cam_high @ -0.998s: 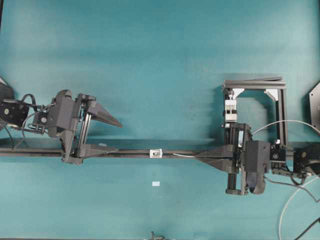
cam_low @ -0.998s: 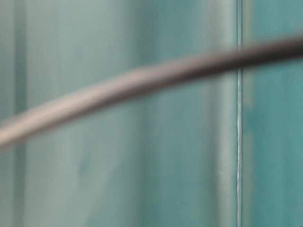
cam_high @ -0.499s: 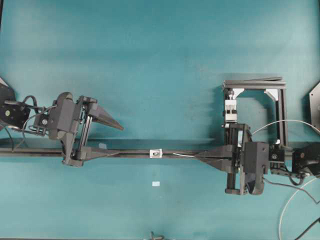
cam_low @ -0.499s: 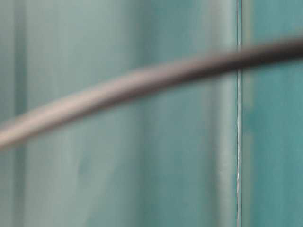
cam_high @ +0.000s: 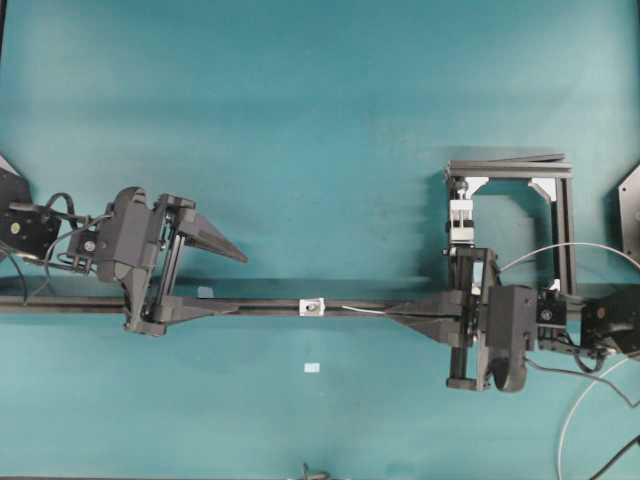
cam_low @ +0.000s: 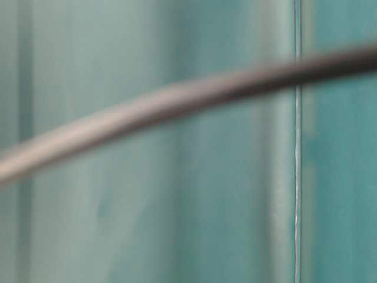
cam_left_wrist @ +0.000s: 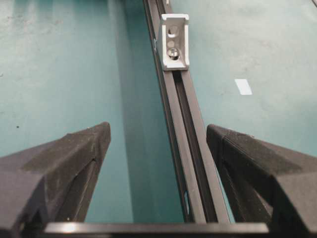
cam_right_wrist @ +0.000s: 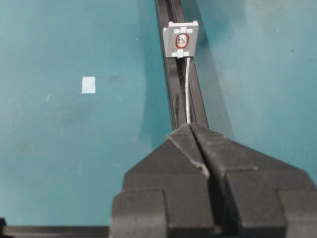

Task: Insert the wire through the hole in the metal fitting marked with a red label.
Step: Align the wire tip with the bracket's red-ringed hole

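Right claw point(cam_right_wrist: 190, 130) gripping wire point(cam_right_wrist: 187, 91), tip short of hole point(cam_right_wrist: 181, 42)

From my console, the table point(cam_high: 320, 120) showed a flat teal all over, with one small white patch point(cam_high: 312, 368) lying on it. The rail point(cam_high: 260, 304) crossing it was black. On it, the metal fitting point(cam_right_wrist: 181, 39) was silvery white, and a thin red ring marked the rim of the hole point(cam_right_wrist: 181, 42), which was pale grey inside. The wire point(cam_right_wrist: 187, 89) read as pale grey-white against the black rail. Both the left gripper point(cam_left_wrist: 158, 144) and the right gripper point(cam_right_wrist: 190, 130) were matt black with a grainy texture. The frame point(cam_high: 510, 215) was black with white corner pieces. The table-level view gave only blurred teal and a grey-brown streak point(cam_low: 177, 97).
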